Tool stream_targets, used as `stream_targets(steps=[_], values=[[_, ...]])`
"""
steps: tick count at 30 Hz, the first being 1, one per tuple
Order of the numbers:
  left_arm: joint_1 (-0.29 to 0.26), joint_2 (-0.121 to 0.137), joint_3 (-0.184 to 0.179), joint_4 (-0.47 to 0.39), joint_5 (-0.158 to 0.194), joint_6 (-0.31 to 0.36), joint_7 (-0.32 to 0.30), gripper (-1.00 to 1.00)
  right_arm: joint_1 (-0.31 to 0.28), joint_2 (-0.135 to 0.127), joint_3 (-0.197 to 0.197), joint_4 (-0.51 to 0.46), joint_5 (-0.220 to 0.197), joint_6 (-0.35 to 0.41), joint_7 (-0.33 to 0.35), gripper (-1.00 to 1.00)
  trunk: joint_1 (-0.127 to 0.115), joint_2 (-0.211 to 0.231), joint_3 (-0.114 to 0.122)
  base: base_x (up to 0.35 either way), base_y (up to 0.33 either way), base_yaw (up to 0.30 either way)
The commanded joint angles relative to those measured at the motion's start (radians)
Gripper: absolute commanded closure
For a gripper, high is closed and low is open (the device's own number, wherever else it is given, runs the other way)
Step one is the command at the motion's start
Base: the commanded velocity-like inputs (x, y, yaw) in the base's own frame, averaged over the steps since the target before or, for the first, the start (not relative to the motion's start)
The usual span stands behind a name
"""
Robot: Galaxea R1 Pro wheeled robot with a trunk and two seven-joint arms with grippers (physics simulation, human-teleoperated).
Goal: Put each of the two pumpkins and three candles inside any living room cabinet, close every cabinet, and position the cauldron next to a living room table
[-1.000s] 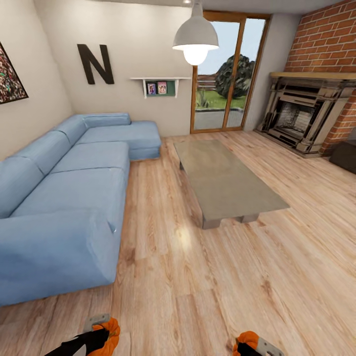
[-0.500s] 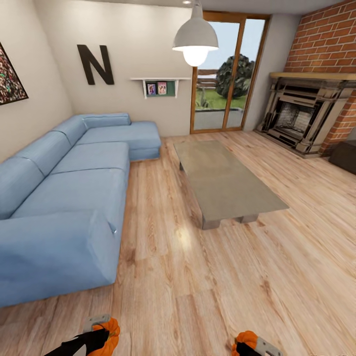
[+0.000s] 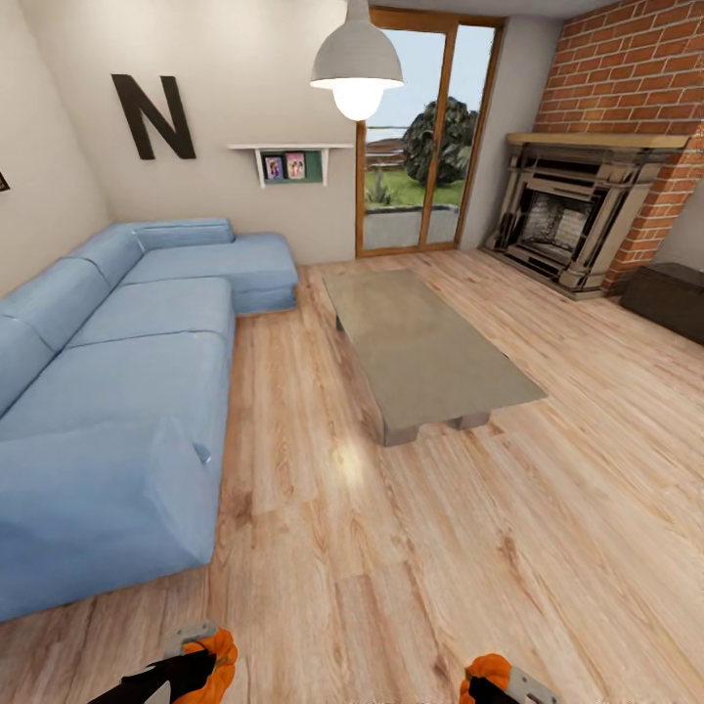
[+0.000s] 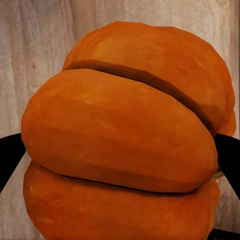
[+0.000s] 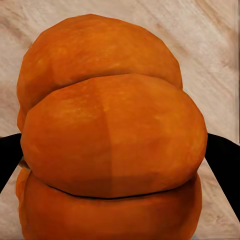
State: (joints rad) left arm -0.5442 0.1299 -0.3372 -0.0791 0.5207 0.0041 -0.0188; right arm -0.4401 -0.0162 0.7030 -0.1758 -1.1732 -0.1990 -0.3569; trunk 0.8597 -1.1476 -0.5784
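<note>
Low in the head view, my left gripper (image 3: 207, 661) is shut on an orange ribbed pumpkin (image 3: 221, 653). My right gripper (image 3: 489, 682) is shut on a second pumpkin (image 3: 485, 671). Each wrist view shows its pumpkin (image 4: 125, 135) (image 5: 110, 135) close up over the wood floor, with a black finger (image 4: 9, 157) (image 5: 225, 160) at either side. The grey low coffee table (image 3: 420, 342) stands ahead in the middle of the room. An end of the dark brown cabinet (image 3: 670, 298) sits at the right edge beside the fireplace. The candles and the cauldron are out of view.
A long blue corner sofa (image 3: 117, 391) fills the left side. A stone fireplace (image 3: 572, 220) in a brick wall stands at the back right, with a glass door (image 3: 411, 147) behind the table. A pendant lamp (image 3: 357, 64) hangs overhead. Wood floor lies between sofa and table.
The whole picture has shifted left and slightly up, so the camera has turned right; more of the dark cabinet shows. Both grippers keep hold of their pumpkins.
</note>
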Motion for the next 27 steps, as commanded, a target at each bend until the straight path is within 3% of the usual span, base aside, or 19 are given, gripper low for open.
stream_targets(steps=[1,9,16,20,23,25,27], values=[[0.000,0.001,-0.008,-0.001,0.010,0.000,-0.001,1.00,0.000,-0.001,0.009,-0.002,-0.009,-0.003,-0.007,1.00,0.000,-0.001,-0.002,0.000,0.000,-0.206],[0.000,0.001,-0.008,-0.001,0.009,0.000,-0.001,1.00,0.000,-0.001,0.009,-0.002,-0.009,-0.005,-0.008,1.00,0.000,-0.001,-0.011,0.000,0.000,-0.220],[0.000,0.001,-0.008,-0.001,0.007,0.001,-0.002,1.00,-0.001,-0.001,0.009,-0.005,-0.007,-0.005,-0.006,1.00,-0.027,0.048,0.004,0.000,0.000,-0.223],[-0.002,-0.006,-0.016,-0.016,0.004,0.018,0.004,1.00,0.000,-0.001,0.013,-0.013,-0.005,0.031,0.035,1.00,-0.042,0.076,0.013,0.000,0.000,-0.117],[-0.005,-0.052,-0.041,-0.071,0.002,0.101,0.006,1.00,-0.002,-0.017,0.011,-0.027,-0.001,0.170,0.049,1.00,-0.054,0.097,0.022,0.000,0.000,-0.017],[-0.009,-0.066,-0.051,-0.142,-0.001,0.207,0.016,1.00,-0.003,-0.054,0.008,-0.072,0.000,0.260,0.051,1.00,-0.061,0.111,0.028,0.000,0.000,-0.005],[-0.011,-0.070,-0.055,-0.281,-0.023,0.347,0.074,1.00,-0.003,-0.093,0.006,-0.155,0.002,0.314,0.050,1.00,-0.069,0.125,0.034,0.000,0.000,-0.002]])
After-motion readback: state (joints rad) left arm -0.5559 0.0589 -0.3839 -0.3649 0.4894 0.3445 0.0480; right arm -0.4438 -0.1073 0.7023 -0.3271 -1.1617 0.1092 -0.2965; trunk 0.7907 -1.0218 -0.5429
